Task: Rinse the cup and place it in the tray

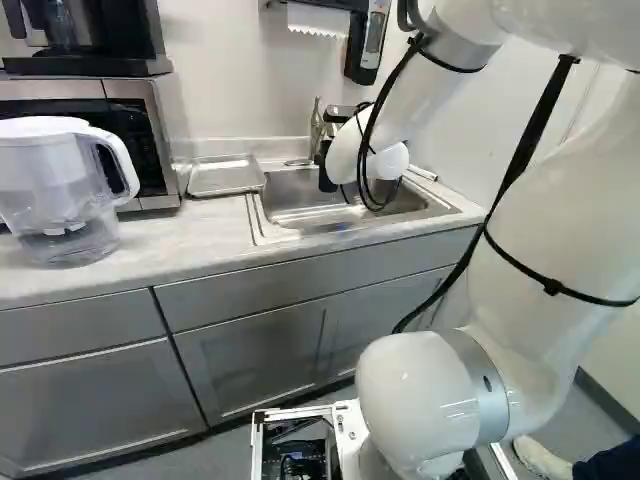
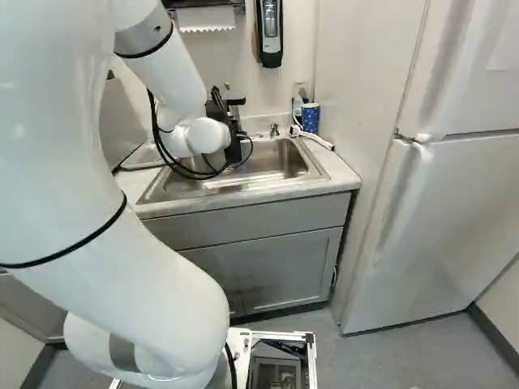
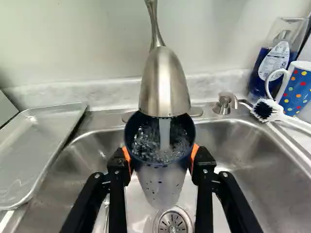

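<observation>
“Blue-rimmed, tall, cloudy cup, narrower at the foot. Where?”

“Over the steel sink, under the silver, bell-shaped tap, with clear water pouring in. Squeezed from two sides by the black, two-fingered gripper, orange pads against the wall.”

“Heavy or light?”

“Likely light when dry, heavier with water inside. Probably stiff. Maybe plastic, maybe glass: hard to tell, so handle as easy to break.”

“Slippery?”

“Very likely, being wet. Thinner lower down too, so might slip through a loose hold. Hold snugly, not too hard.”

“Best spot to grab?”

“Just below the rim, one pad on each side, as now. Good for keeping the mouth free.”

“And next?”

“Back out from under the tap, without a bump. Tip slowly over the round drain. Then carry to the flat, shiny metal tray beside the sink and set down softly. Stay away from the white brush and blue, spotted mug on the other side.”
</observation>
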Robot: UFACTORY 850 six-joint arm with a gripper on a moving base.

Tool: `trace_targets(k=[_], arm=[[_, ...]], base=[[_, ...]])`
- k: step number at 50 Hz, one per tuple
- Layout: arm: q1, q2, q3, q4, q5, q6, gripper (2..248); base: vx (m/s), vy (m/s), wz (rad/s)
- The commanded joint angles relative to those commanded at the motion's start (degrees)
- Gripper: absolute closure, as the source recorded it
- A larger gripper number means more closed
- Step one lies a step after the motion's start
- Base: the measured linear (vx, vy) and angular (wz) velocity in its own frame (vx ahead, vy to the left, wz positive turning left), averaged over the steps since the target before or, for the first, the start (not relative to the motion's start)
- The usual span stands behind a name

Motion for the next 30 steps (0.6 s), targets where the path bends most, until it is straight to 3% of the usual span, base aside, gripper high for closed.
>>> trace_targets(k=[30], arm=[[0.96,0.02,0.02,0.0,0.0,0.0,124]], base=[[0.0,0.0,0.0]])
